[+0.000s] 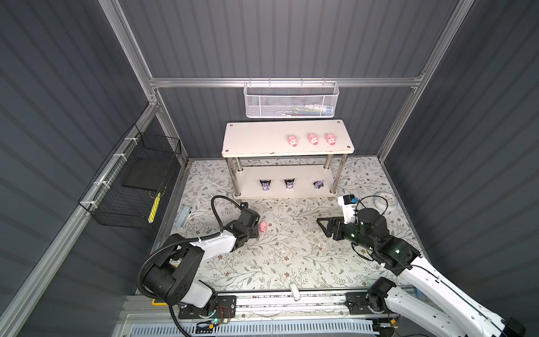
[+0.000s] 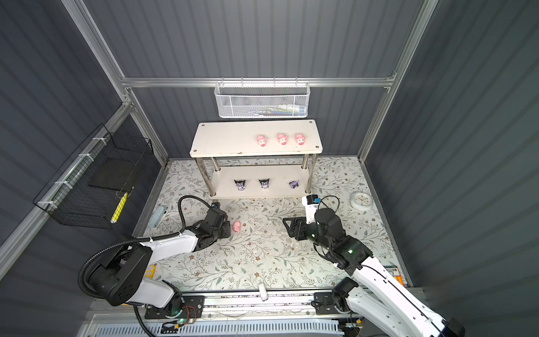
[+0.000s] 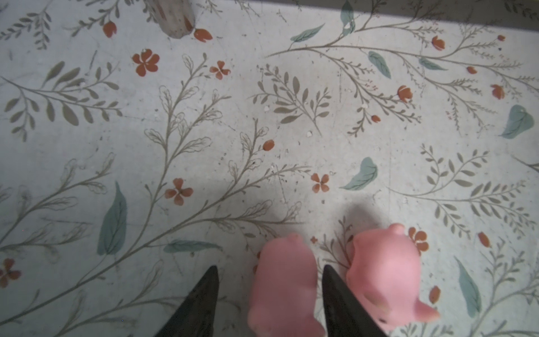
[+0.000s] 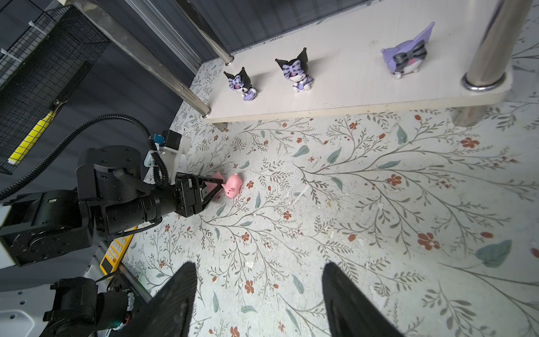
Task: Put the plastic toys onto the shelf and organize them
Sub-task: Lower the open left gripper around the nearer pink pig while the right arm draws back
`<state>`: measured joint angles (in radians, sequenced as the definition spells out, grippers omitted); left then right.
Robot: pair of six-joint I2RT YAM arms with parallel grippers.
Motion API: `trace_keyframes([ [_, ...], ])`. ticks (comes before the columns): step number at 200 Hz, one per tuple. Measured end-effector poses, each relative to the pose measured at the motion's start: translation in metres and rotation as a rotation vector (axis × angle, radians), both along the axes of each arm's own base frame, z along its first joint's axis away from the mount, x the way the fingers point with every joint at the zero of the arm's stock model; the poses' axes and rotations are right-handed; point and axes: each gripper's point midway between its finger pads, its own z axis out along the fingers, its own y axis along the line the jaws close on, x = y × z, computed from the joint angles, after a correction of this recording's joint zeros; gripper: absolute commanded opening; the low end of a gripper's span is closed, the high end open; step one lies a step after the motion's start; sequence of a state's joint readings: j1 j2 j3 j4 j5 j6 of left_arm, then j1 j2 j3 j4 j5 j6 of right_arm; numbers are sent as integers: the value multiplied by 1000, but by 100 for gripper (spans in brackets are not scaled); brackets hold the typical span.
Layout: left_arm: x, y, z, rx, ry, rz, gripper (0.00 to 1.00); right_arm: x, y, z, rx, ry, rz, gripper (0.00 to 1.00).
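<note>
**Pig on the table between the fingers of the left gripper**

One finger touches the pig's side. The other stands clear of it, so the jaws are apart and the pig is not clamped. It lies left of the table's middle, in front of the shelf. A second pig lies just beside the touching finger, on its outer side, snout turned toward the arm. In both top views only this second pig shows, at the gripper's tip.

The shelf stands at the table's back edge. On its top board three pigs sit in a row toward the right end, snouts to the front edge. On the lower board three horned figures sit along the front edge, well apart: two black-hooded, the right one lilac.

The right gripper hangs over the table right of the middle, fingers wide apart, holding nothing.
</note>
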<state>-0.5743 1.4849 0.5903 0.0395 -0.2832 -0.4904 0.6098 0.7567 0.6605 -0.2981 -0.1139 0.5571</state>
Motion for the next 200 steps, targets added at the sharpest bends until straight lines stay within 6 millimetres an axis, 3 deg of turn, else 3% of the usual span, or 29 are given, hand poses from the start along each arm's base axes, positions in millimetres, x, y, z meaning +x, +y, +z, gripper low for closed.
trace_keyframes([
  [148,2,-6,-1,-25,-3,-14,33,3,5,-4,1,14,15,70],
  [200,4,-6,7,-26,-11,-12,32,3,6,-10,-5,28,14,70],
])
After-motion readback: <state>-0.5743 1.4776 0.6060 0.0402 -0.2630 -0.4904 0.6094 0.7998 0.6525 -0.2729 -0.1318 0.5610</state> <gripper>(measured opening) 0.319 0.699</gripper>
